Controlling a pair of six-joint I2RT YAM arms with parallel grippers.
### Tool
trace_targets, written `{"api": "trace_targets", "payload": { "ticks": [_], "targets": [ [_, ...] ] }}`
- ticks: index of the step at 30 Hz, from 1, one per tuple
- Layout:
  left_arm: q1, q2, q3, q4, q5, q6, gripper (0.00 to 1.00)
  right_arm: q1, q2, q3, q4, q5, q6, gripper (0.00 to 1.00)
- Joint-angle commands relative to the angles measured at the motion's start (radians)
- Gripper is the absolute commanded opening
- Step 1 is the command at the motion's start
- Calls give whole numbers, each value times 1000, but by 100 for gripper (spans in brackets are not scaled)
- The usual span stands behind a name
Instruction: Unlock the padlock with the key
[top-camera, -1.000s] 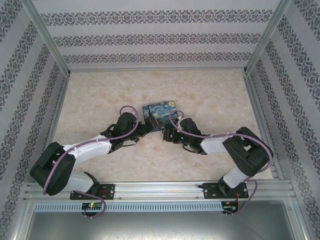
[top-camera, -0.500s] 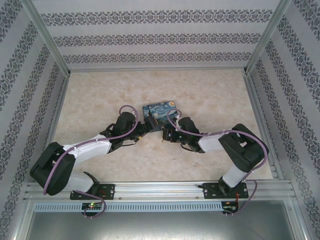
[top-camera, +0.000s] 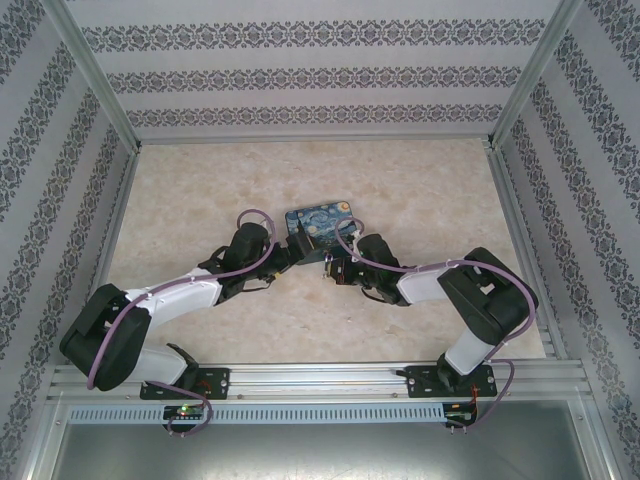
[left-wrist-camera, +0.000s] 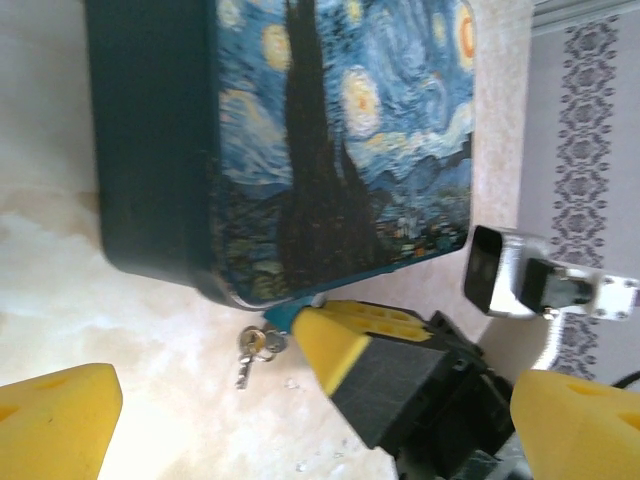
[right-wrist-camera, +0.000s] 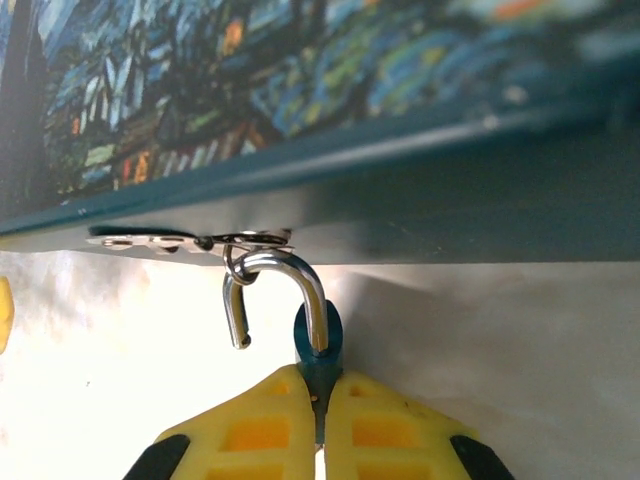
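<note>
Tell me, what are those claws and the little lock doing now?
Left gripper open. Right gripper shut on padlock, shackle end free. Key hanging from padlock. Box crowds the padlock.

In the right wrist view the padlock (right-wrist-camera: 318, 345) is partly hidden. The right gripper (right-wrist-camera: 318, 405) squeezes its blue body between the pads (right-wrist-camera: 250, 430), and a bit peeks out at their 12 o'clock. The pads run off the picture at 6 o'clock. The box (right-wrist-camera: 400, 150) is blurry and cut off at 9, 12 and 3 o'clock. The key (right-wrist-camera: 130, 240) is hidden behind the padlock and the pads. In the left wrist view a yellow finger (left-wrist-camera: 335, 345) covers most of the padlock. The left gripper (left-wrist-camera: 320, 420) has its wide-apart fingers (left-wrist-camera: 55, 425) cut off at 6 o'clock. From above, the padlock is tiny and the key is hard to make out.
</note>
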Motion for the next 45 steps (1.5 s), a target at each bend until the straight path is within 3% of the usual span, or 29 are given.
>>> {"api": "trace_targets", "payload": {
  "ticks": [1,7,13,26,45],
  "targets": [
    [12,-6,81,-140,-48,117,100,-12,-40,-20,-5,21,41,0],
    [11,40,247,-405,-182,307,100,-11,-68,-32,-10,34,127,0],
    [3,135,373,-524,-271,401,100,-8,-93,-52,-7,60,210,0],
    [-98,299,482,-600,-457,469,99,1,-83,-82,14,111,369,0],
    [-136,358,420,-580,-490,446,100,-16,-91,-77,58,159,470,0]
  ]
}}
